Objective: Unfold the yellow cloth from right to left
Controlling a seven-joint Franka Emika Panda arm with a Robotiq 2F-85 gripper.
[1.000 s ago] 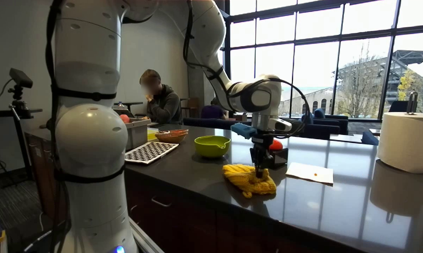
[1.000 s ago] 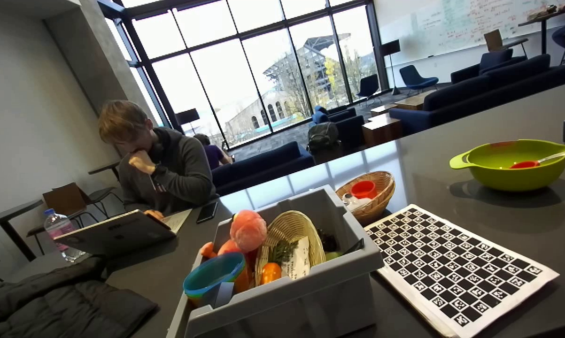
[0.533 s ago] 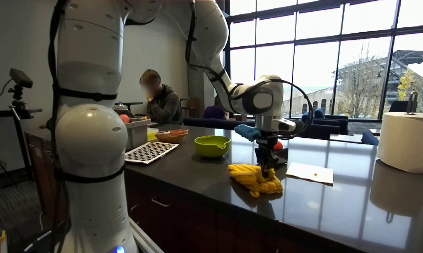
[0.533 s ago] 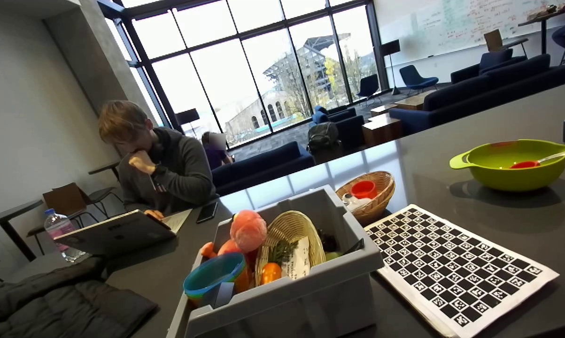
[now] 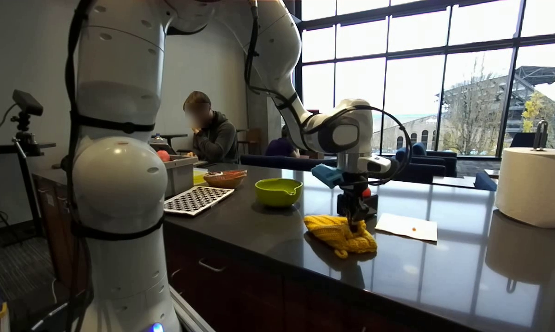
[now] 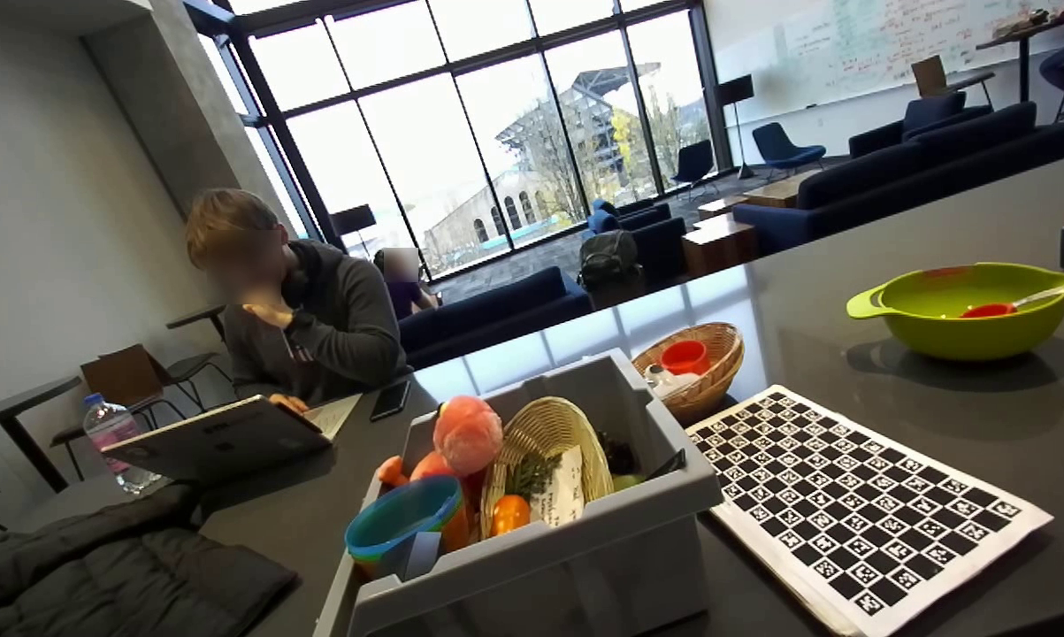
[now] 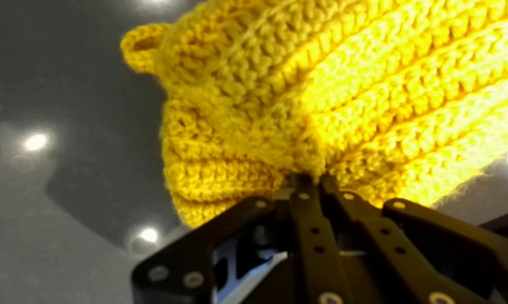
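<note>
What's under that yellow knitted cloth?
The dark countertop shows around the yellow cloth, but the part directly beneath is covered, so I can't tell whether anything lies there. From above, the gripper is closed on the yellow cloth.

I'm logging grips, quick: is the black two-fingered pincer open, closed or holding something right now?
Black two-fingered pincer: closed, pinching part of the rumpled bright yellow knitted cloth.
</note>
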